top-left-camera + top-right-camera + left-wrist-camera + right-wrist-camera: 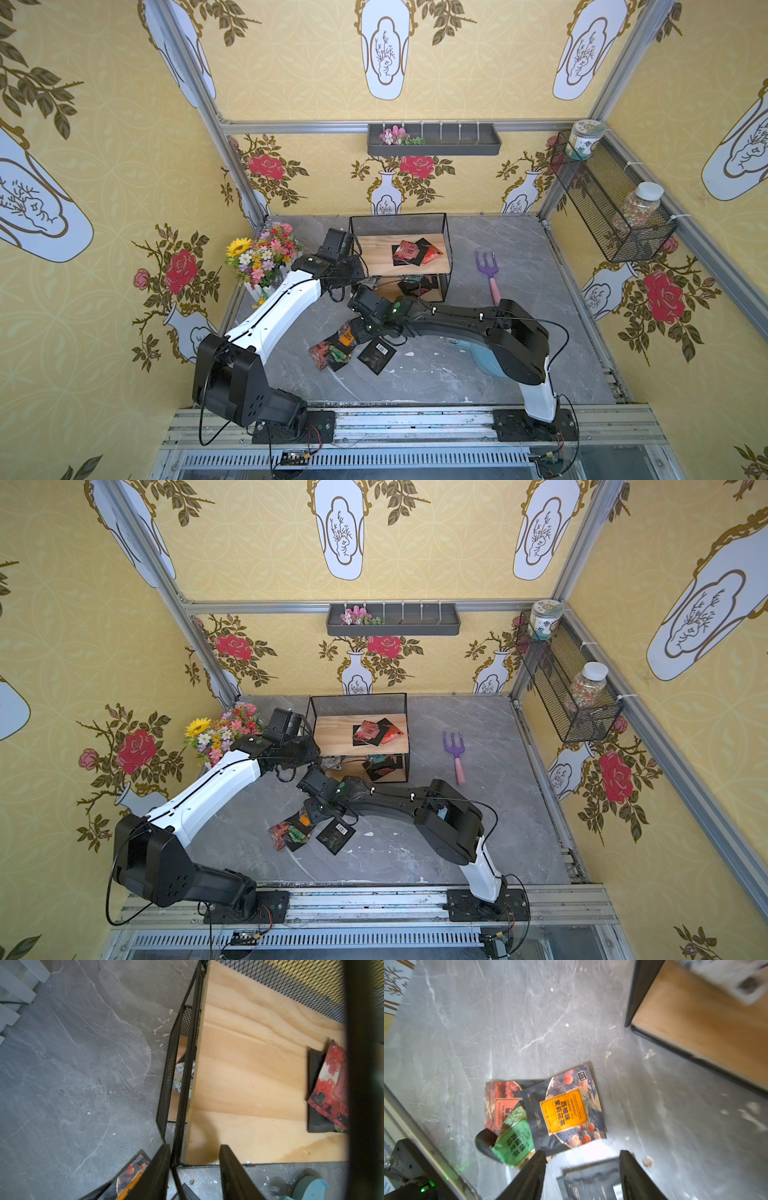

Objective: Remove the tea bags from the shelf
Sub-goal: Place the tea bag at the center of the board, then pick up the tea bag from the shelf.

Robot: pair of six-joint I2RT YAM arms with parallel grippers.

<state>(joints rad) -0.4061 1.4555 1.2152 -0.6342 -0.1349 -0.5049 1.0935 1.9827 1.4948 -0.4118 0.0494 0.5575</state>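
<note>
The right gripper (582, 1153) is being held wide open just above the table (488, 1022), w/ nothing pinched. A black barcode bag (376, 353) is lying flat under it. Just beside it, an orange bag (566, 1109), a green bag (512, 1140) & a red bag (500, 1101) are lying in a small overlapping heap, off the shelf (374, 253).

The left gripper (195, 1147) is being held half open over the shelf's front corner, w/ the black wire post between its fingers. Whether the post is being squeezed can't be told.

More tea bags (415, 252) are being held up by the top board, toward its right side. Some dark bags (380, 769) & a whitish bag (184, 1078) are lying on the lower board.

The bags are prob. very light, thin & bendy, w/ a slick skin, so they could be slipping out of a weak pinch. Where one is lying flat on wood, little is being offered to grab. An edge or a corner propped up by another bag is prob. the best spot to be pinched.
</note>
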